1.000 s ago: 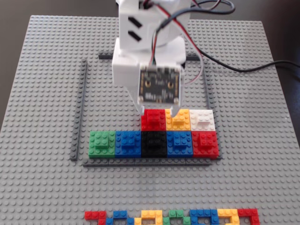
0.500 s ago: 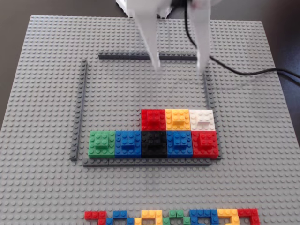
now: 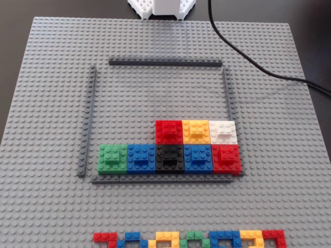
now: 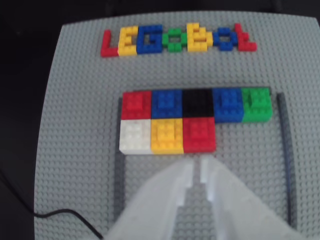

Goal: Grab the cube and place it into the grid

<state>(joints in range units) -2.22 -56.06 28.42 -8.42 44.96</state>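
Observation:
The red cube (image 3: pixel 169 132) sits inside the grid (image 3: pixel 165 63), at the left end of the second row beside an orange block (image 3: pixel 196 131). In the wrist view the cube (image 4: pixel 199 134) lies just beyond my gripper (image 4: pixel 196 165). The pale fingers (image 4: pixel 165 200) are drawn nearly together with only a thin slit between them, and nothing is held. The gripper is drawn back away from the grid, clear of the blocks. In the fixed view only a white part of the arm (image 3: pixel 163 7) shows at the top edge.
A row of green, blue, black, blue and red blocks (image 3: pixel 169 158) lines the grid's near bar, with a white block (image 3: pixel 223 131) behind it. A multicoloured strip (image 3: pixel 189 239) lies at the baseplate's near edge. A black cable (image 3: pixel 243 54) crosses the far right corner.
The gripper rose off the red cube and the arm pulled back to the far edge of the baseplate. The cube stayed in place inside the grid.

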